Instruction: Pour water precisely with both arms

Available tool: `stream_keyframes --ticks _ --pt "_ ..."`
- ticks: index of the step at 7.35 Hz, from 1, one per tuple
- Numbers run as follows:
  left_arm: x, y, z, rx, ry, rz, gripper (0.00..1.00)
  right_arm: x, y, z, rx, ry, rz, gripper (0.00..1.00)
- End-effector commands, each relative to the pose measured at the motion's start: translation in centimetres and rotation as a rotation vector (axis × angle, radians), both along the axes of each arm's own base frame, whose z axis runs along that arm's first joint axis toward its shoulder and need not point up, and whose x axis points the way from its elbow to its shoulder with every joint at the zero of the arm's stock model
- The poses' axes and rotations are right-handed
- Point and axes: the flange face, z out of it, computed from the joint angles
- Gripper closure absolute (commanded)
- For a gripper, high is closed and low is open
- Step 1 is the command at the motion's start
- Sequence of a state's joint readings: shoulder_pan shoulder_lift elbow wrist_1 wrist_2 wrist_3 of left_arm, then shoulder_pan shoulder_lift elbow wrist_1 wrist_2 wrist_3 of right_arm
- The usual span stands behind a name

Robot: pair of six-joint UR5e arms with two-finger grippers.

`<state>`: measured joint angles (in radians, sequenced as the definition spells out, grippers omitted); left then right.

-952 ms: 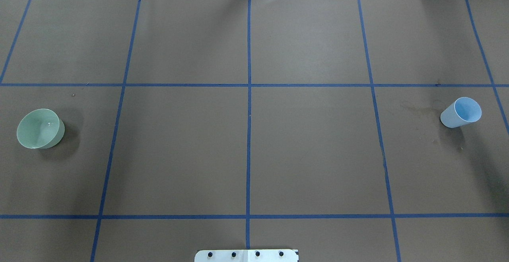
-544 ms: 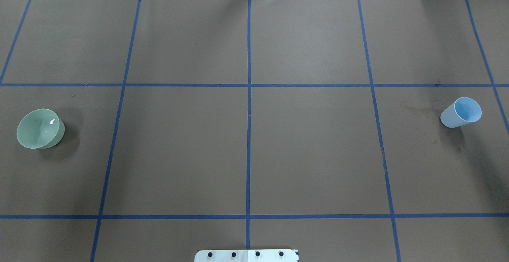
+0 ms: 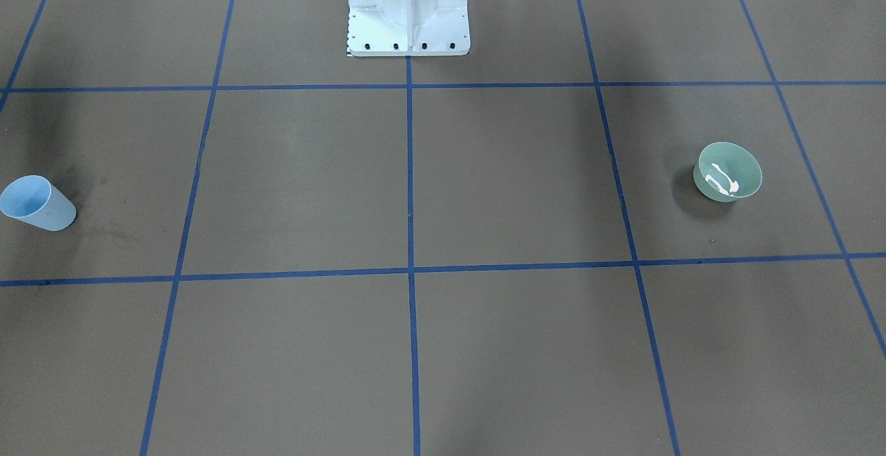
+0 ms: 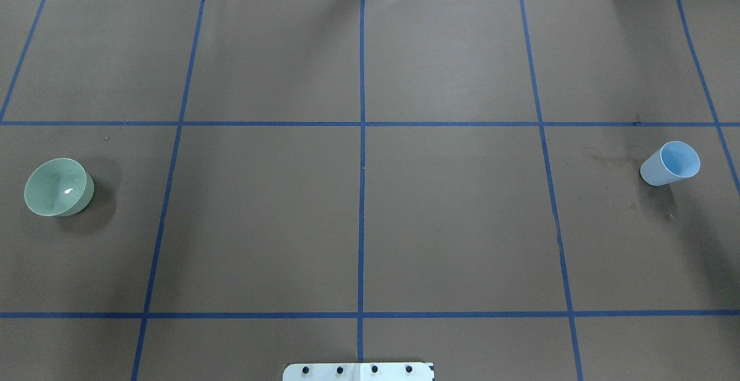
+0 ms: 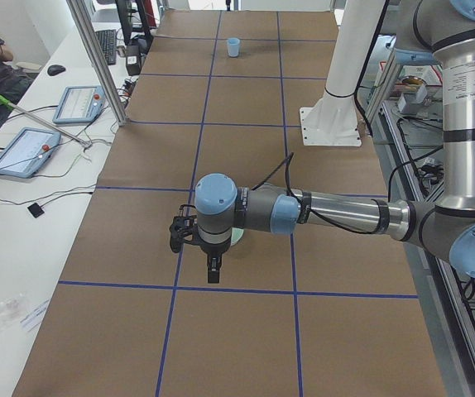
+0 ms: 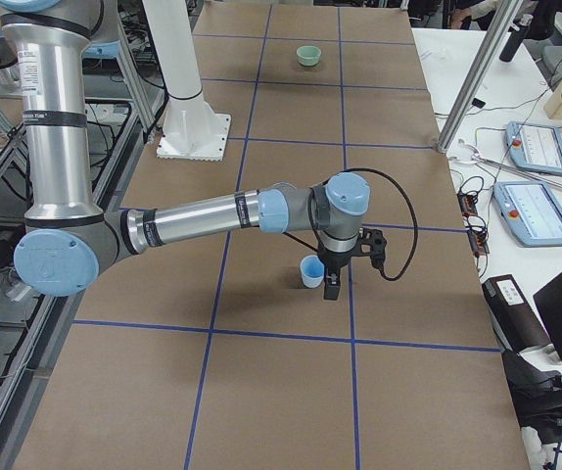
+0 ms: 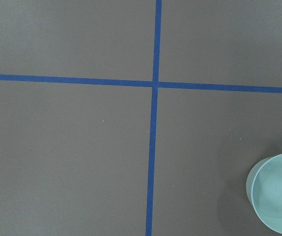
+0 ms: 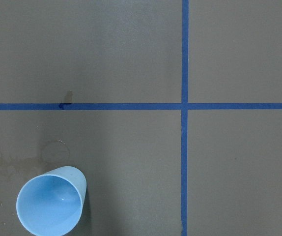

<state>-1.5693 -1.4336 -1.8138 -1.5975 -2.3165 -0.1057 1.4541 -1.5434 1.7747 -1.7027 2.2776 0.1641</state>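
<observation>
Nearest, the left arm (image 5: pixel 337 213): forearm level, long axis across the brown paper tabletop (image 4: pixel 451 213). The left gripper (image 5: pixel 213 273) points straight down near a pale green round glazed bowl (image 4: pixel 87 193); jaw state unreadable. The water (image 4: pixel 68 191) is a white glint in the bowl's bottom. Far end, the right gripper (image 6: pixel 332 286) points down beside an upright light blue tapered plastic cup (image 4: pixel 652 173); its jaws are equally unreadable.
</observation>
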Motion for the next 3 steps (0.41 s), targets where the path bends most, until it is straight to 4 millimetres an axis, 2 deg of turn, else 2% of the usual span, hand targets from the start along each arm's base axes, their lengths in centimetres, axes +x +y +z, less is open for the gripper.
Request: stream_keyframes --ticks 1,3 --pt "-0.23 0.66 0.72 0.045 -0.035 0.026 0.00 -0.01 -0.01 -0.03 0.000 -0.002 0.000 0.01" --pt "-0.21 0.54 0.52 0.043 -0.031 0.022 0.00 -0.03 0.00 -0.05 0.002 -0.005 -0.003 0.01"
